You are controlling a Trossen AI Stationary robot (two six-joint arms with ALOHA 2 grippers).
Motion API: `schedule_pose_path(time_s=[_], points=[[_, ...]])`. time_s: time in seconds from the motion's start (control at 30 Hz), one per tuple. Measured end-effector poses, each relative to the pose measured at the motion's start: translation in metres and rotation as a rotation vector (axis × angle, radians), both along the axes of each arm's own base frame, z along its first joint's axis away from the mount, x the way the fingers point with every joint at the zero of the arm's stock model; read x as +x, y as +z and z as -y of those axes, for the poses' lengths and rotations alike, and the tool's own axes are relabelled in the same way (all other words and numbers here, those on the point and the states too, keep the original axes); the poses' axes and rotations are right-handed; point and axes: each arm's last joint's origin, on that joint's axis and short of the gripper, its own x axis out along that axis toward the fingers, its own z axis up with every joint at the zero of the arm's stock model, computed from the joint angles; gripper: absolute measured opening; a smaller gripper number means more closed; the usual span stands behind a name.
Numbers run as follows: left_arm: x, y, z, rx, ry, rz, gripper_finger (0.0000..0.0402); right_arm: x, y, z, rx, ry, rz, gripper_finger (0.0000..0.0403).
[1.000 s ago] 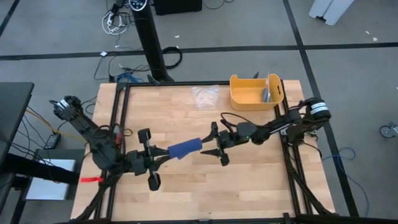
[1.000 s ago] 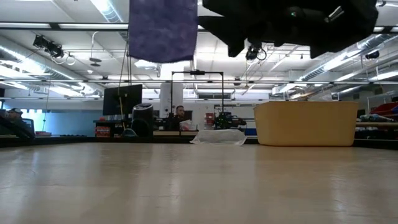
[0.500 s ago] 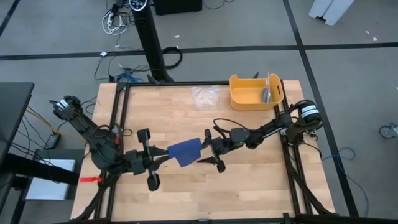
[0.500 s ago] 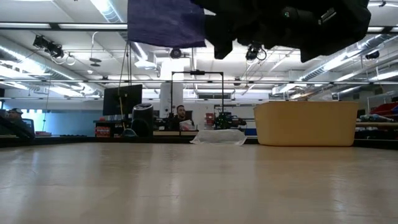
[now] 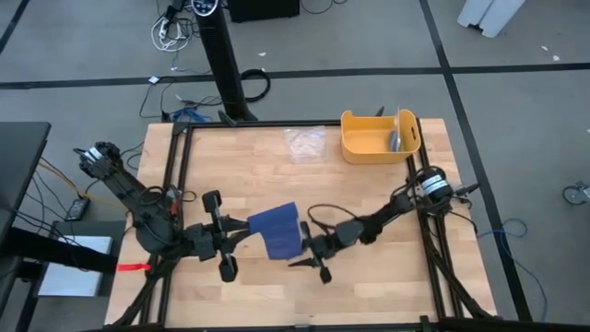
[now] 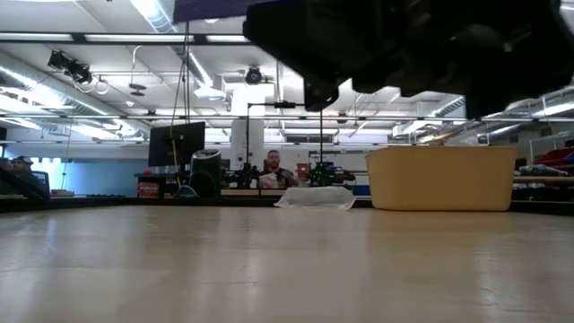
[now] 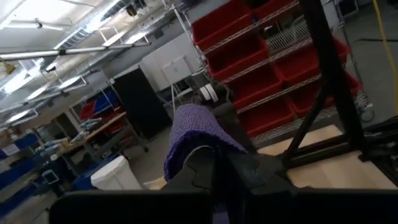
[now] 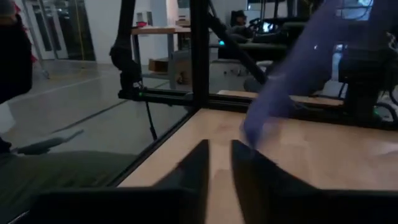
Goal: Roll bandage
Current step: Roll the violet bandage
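The dark-blue bandage (image 5: 275,231) hangs in the air over the middle of the table as a wide flat patch. My left gripper (image 5: 243,231) is shut on its left end. The cloth's free end (image 8: 252,127) comes down right beside the fingertips of my right gripper (image 8: 219,146). That gripper stands low at the bandage's right near corner (image 5: 304,251), its fingers drawn together to a narrow slit. Only table shows through the slit. In the low view only the bandage's lower edge (image 6: 211,9) shows, at the top. My left gripper pinches one end of the bandage (image 7: 199,140) between its two fingers, coming in level from the table's left. The cloth bulges up past the fingertips and folds over. The bandage is lifted clear of the table. Whether my right gripper touches the bandage, I cannot tell.
A yellow tub (image 5: 378,136) stands at the far right of the table, with a clear plastic wrapper (image 5: 304,143) to its left. Black frame rails (image 5: 175,184) run along the table's edges. A person (image 6: 273,166) sits in the room beyond.
My right gripper has sunk and gone toward the table's near left, from beside the bandage's far right end to its near right corner, and its fingers have drawn together. The bandage, first a narrow strip, now shows as a wide patch, its left end still held.
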Motion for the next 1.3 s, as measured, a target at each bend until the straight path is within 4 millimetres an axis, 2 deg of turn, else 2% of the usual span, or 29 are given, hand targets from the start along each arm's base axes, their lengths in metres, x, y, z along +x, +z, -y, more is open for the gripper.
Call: schedule_pose_path(time_s=[0.07, 0.1, 0.3, 0.4, 0.53, 0.7, 0.83, 1.03, 1.2, 1.3], points=[[0.002, -0.004, 0.001, 0.031, 0.011, -0.021, 0.0019, -0.004, 0.001, -0.012, -0.022, -0.022, 0.022, 0.0017], [0.002, -0.005, 0.002, 0.043, 0.016, -0.028, 0.0019, -0.006, 0.002, -0.018, -0.033, -0.024, 0.034, 0.001], [0.002, -0.004, 0.001, 0.038, 0.018, -0.025, 0.0019, -0.017, 0.007, -0.04, 0.008, -0.024, 0.05, 0.0012], [0.002, -0.004, 0.001, 0.04, 0.018, -0.028, 0.0019, -0.023, 0.006, -0.046, 0.006, -0.106, 0.041, 0.0026], [0.002, -0.005, 0.002, 0.04, 0.016, -0.031, 0.0019, -0.027, 0.01, -0.049, -0.055, -0.24, 0.045, 0.0072], [0.002, -0.006, 0.002, 0.042, 0.015, -0.042, 0.0019, -0.033, 0.019, -0.037, -0.109, -0.339, 0.014, 0.0136], [0.002, -0.006, 0.002, 0.039, 0.014, -0.042, 0.0019, -0.037, 0.026, -0.019, -0.103, -0.377, 0.019, 0.0165], [0.001, -0.008, 0.004, 0.053, -0.004, -0.054, 0.0019, -0.035, 0.023, 0.01, -0.076, -0.431, -0.007, 0.017], [0.001, -0.008, 0.005, 0.058, -0.046, -0.049, 0.0019, -0.026, 0.023, 0.028, -0.008, -0.271, -0.016, 0.0172], [0.001, -0.008, 0.005, 0.059, -0.059, -0.047, 0.0019, -0.022, 0.024, 0.038, 0.021, -0.275, -0.021, 0.0171]])
